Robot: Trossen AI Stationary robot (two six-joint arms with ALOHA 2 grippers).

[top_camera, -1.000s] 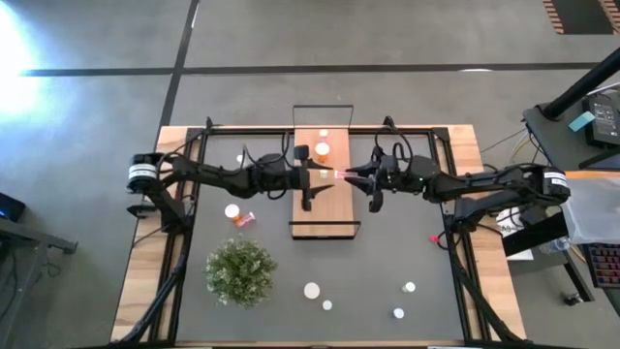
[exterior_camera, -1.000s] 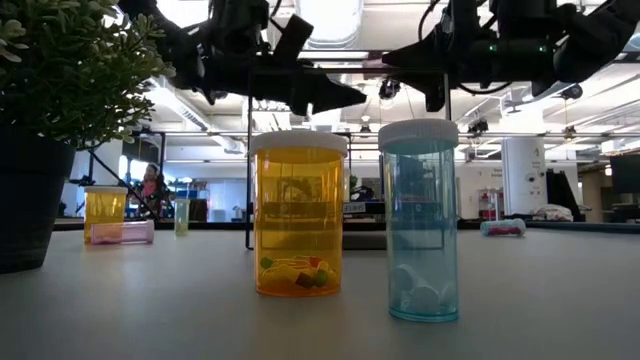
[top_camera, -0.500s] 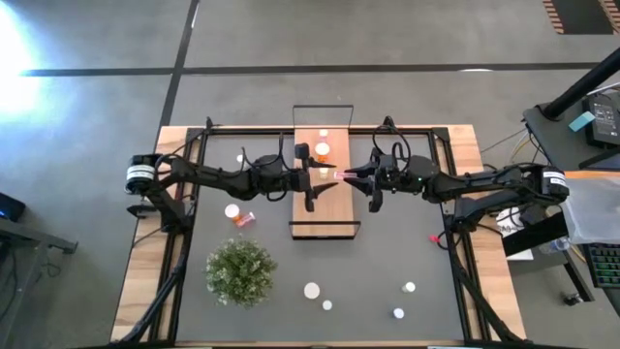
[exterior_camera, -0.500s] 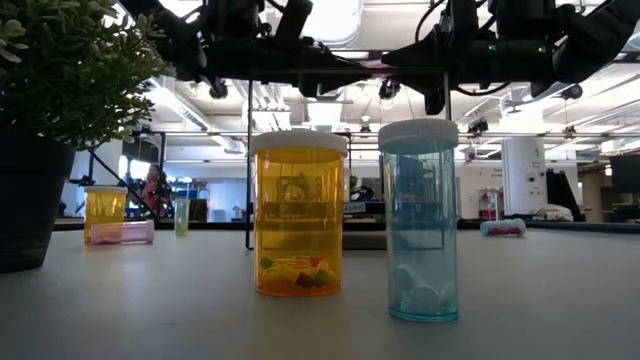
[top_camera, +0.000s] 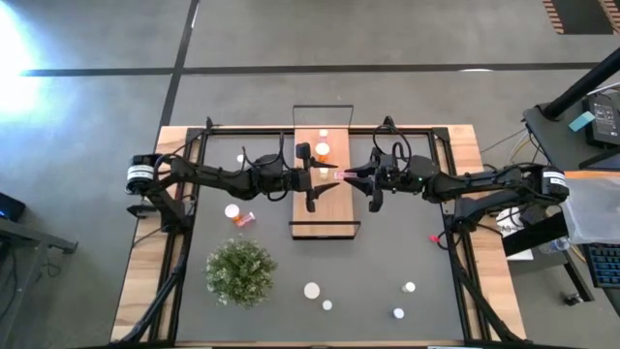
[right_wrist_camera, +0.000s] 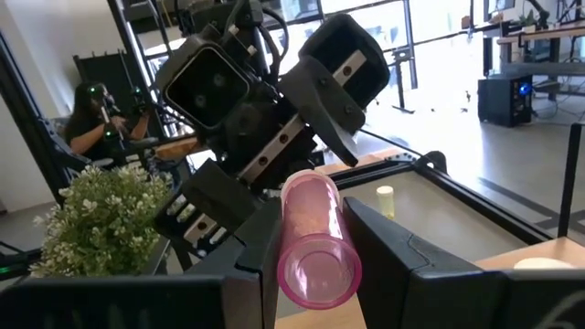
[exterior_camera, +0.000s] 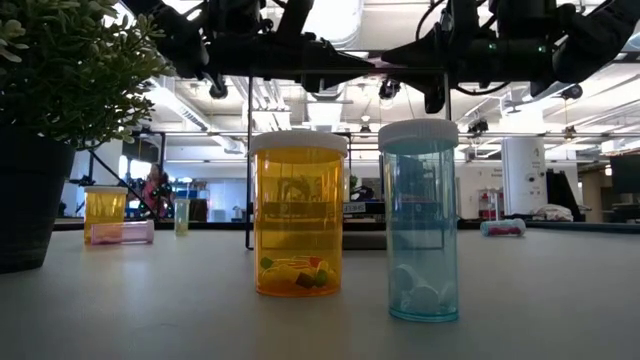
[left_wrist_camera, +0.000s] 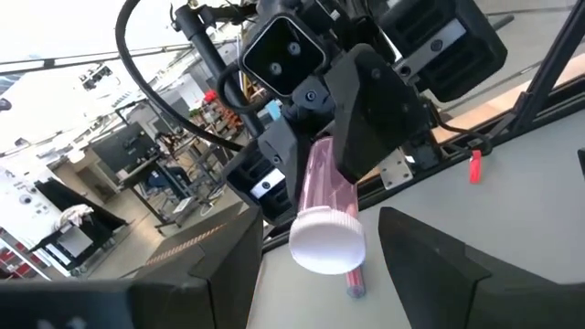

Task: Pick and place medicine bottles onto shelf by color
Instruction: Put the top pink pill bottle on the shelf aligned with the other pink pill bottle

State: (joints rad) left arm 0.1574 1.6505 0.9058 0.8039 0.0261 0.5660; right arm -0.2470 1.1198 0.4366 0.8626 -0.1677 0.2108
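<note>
Both arms meet above the shelf [top_camera: 325, 194] at the middle of the surface. The right hand [top_camera: 345, 174] grips a pink bottle [right_wrist_camera: 311, 239] by its body, holding it level in the air. The bottle's white cap [left_wrist_camera: 327, 242] points toward the left hand [top_camera: 318, 175], whose fingers [left_wrist_camera: 439, 274] stand open on either side of the cap without touching it. This looks like a handover in mid-air, judged from the pose.

Other bottles wait elsewhere: three white caps [top_camera: 323, 149] already stand on the shelf, an orange bottle [exterior_camera: 297, 213] and a blue one [exterior_camera: 421, 220] stand near the low camera, and a few more sit by the plant [top_camera: 240, 270] and on the near right of the surface.

The risk lies in the exchange. If the right hand lets go before the left has closed firmly, the bottle drops onto the shelf and may roll off or knock the three standing there. The cap is wider than the body, so a pinch on its rim alone could slip. A sideways push from the left fingers could also twist the bottle out of the right hand's grip.

Against the frame a second earlier, the left hand has risen a little in the low view, to level with the right hand. Both hands' openings look unchanged.
</note>
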